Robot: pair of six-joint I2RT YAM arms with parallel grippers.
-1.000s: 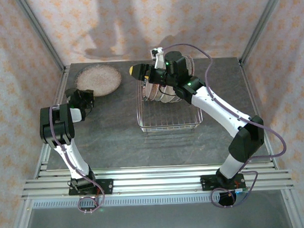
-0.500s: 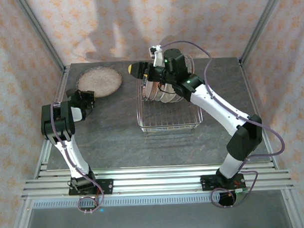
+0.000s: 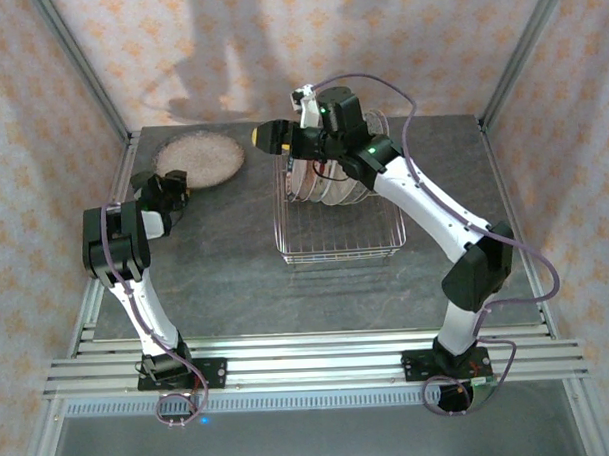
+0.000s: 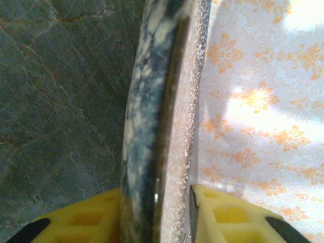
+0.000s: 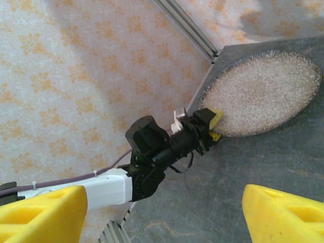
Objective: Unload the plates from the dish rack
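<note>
Far-left worktop (image 3: 226, 281) corner: speckled plate (image 3: 200, 158), grainy grey-brown face, marbled blue-white underside, close to the left edge.
Left gripper (image 3: 171, 185): opening to let go of speckled plate's near rim, still between yellow fingers (image 4: 96, 217).
Right gripper (image 3: 269, 137): spread wide, raised over dish rack's far-left corner.
Open room: bare dark stone between speckled plate and dish rack; wide bare strip along near edge.
Dish rack (image 3: 340, 249): silver wire, mid-worktop toward far edge; plates (image 3: 328, 182) upright in far half, patterns too small to tell.
</note>
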